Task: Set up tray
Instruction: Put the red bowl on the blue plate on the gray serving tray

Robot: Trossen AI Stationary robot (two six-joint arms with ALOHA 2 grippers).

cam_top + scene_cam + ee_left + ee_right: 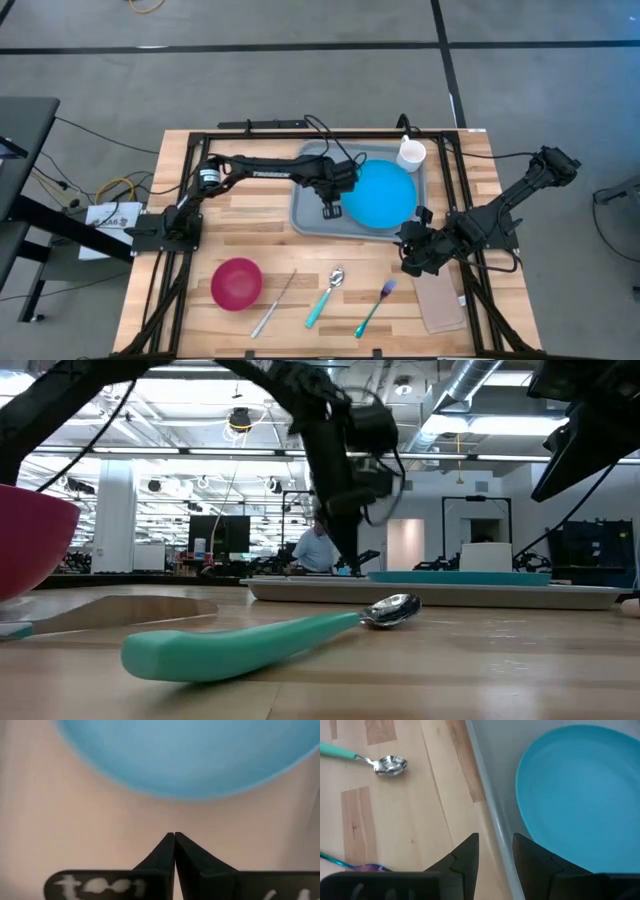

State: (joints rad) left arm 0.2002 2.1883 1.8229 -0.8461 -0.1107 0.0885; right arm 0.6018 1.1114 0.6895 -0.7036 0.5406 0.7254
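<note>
The grey-blue tray (310, 215) lies flat on the table's far middle, with the blue plate (385, 190) resting on its floor and a white cup (411, 154) at its far right corner. My left gripper (329, 211) points down over the tray's left part, just left of the plate (190, 755), with its fingers shut (174, 836). My right gripper (408, 245) hovers open above the tray's near right rim (490, 815). In the right wrist view the rim runs under the gap between its fingers (495, 839). The low view shows this arm held high above the table. My left gripper comes from above, pointing down, its shut fingertips (167, 845) close over the tray's bare floor (75, 820) beside the plate's left rim. They do not touch the floor.
On the near half of the table lie a pink bowl (236, 283), a knife (272, 305), a teal-handled spoon (325, 295), a teal-handled fork (375, 308) and a tan napkin (440, 300). Bare wood shows left of the tray. A person stands in the room far behind.
</note>
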